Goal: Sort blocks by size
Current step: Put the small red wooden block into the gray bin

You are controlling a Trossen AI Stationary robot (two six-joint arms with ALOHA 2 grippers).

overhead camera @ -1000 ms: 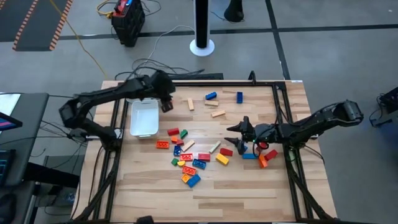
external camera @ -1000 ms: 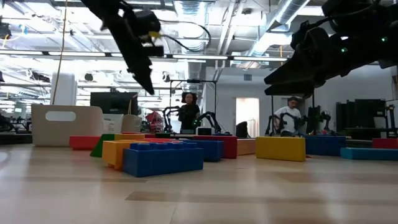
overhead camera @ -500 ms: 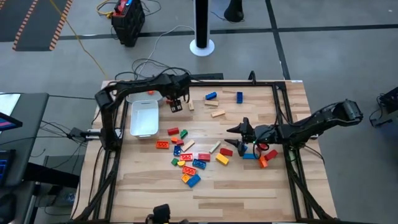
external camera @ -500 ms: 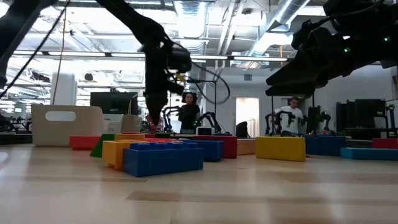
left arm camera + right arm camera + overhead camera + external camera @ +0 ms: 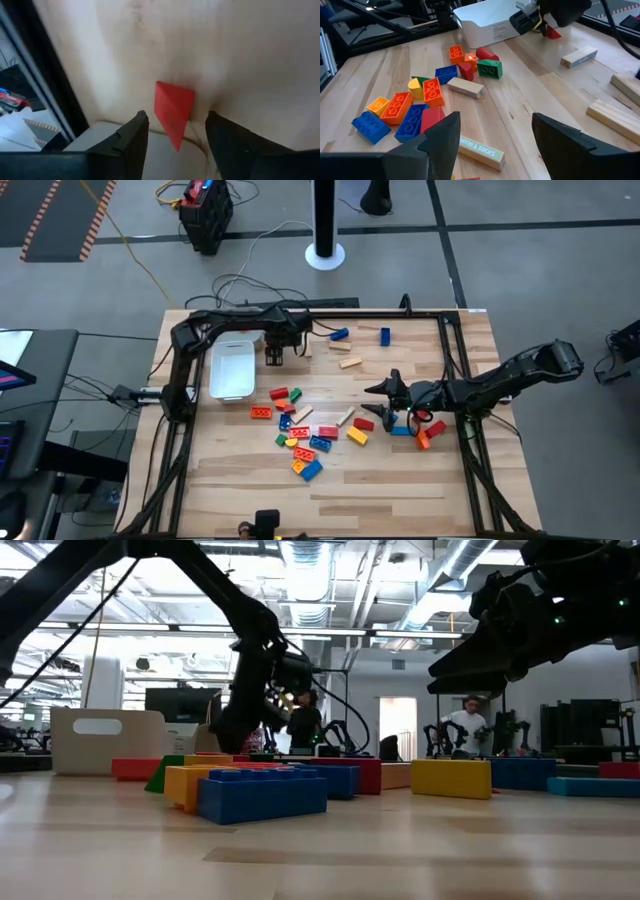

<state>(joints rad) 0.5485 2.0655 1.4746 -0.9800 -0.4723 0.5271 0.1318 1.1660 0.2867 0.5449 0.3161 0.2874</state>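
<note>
On the pale wooden table [image 5: 400, 480], the small red plastic block [image 5: 173, 113] was seen at a white rectangular tray [image 5: 231, 369] edge, just beyond the left gripper [image 5: 175, 132]. Its fingers were spread, nothing held. The right gripper [image 5: 383, 390] was held wide and empty, well apart.

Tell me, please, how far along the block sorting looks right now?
Early. One white tray shows no blocks inside. The left tool sits beside it with a red block between its fingers. The main pile is unsorted; the right tool waits open.

I count two white trays [image 5: 231, 369], roughly thirty blocks [image 5: 300, 442], about four plain wooden bars [image 5: 350, 363], two arms
</note>
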